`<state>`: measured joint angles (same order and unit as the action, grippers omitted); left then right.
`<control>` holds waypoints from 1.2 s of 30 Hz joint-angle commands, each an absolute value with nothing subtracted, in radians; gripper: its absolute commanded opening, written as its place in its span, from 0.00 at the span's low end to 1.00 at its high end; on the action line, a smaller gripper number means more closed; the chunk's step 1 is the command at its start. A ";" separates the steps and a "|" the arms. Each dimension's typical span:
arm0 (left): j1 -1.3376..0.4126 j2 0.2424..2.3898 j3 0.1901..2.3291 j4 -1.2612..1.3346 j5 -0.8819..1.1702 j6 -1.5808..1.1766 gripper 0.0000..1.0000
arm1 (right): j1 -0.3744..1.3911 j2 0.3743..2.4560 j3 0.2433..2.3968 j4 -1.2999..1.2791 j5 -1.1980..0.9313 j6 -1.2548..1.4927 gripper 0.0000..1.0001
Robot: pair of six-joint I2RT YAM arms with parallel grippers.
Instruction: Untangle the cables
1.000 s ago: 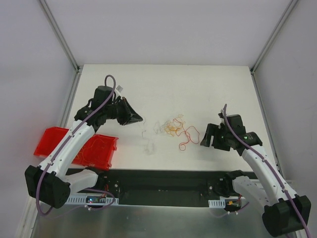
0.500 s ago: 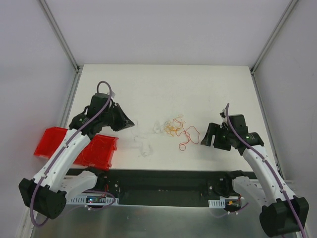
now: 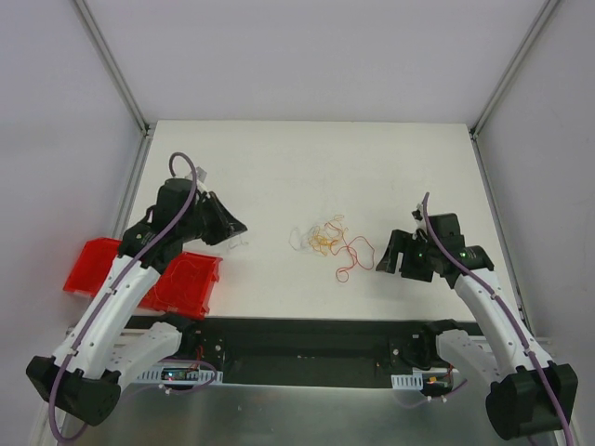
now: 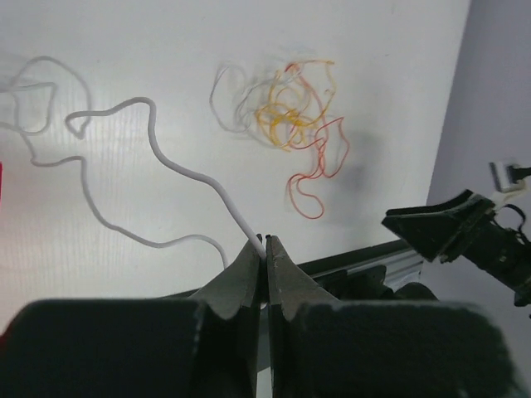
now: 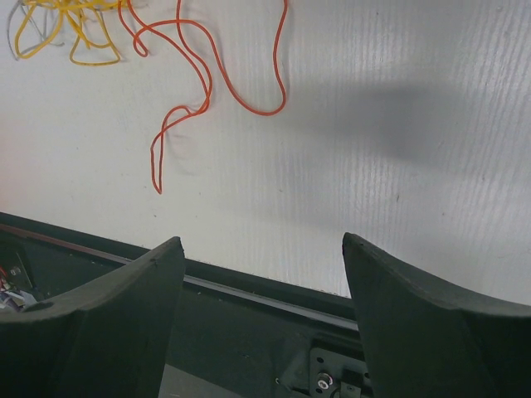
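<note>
While the white table (image 3: 307, 158) fills most of the view, a red bin sits at its near left corner, partly hidden under the left arm. The left claw (image 4: 265, 242) hangs just beyond the bin, clenched on a white cable (image 4: 149, 108). The right claw (image 3: 394, 258), released with fingers wide, hovers by the near edge. Between the claws, mid-table, lies the tangle of cables (image 3: 325, 238): yellow and whitish loops, with a red strand straggling toward the near edge. The white cable trails in loose bends (apart from the tangle).
</note>
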<state>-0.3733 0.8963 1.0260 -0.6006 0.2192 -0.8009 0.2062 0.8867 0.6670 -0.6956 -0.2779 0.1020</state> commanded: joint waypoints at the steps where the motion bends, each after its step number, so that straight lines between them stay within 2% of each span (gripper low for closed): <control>1: -0.383 0.926 0.918 -0.611 0.258 -0.867 0.00 | 0.199 0.879 0.660 -0.683 -0.288 0.092 0.79; 6: -0.423 1.017 0.848 -0.606 0.310 -0.881 0.00 | 0.198 0.871 0.661 -0.692 -0.285 0.097 0.79; 12: -0.485 1.184 0.862 -0.604 0.368 -0.844 0.00 | 0.198 0.874 0.663 -0.690 -0.282 0.100 0.79; 17: -0.499 1.255 0.925 -0.606 0.287 -0.787 0.00 | 0.199 0.873 0.657 -0.690 -0.290 0.098 0.79; 23: -0.387 1.363 1.003 -0.626 0.258 -0.703 0.02 | 0.198 0.856 0.655 -0.692 -0.294 0.100 0.79; 26: -0.351 1.432 1.043 -0.641 0.223 -0.634 0.06 | 0.199 0.865 0.653 -0.692 -0.301 0.100 0.79; 30: -0.316 1.515 1.084 -0.683 0.172 -0.580 0.05 | 0.198 0.847 0.658 -0.701 -0.304 0.098 0.79; 34: -0.314 1.571 1.118 -0.689 0.157 -0.534 0.17 | 0.198 0.836 0.647 -0.690 -0.316 0.098 0.79; 36: -0.316 1.580 1.124 -0.693 0.146 -0.525 0.31 | 0.199 0.844 0.652 -0.693 -0.318 0.097 0.79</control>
<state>-0.3191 1.5677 1.0744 -0.6502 0.1947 -0.5941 0.2047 0.8509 0.6559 -0.6926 -0.2913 0.1032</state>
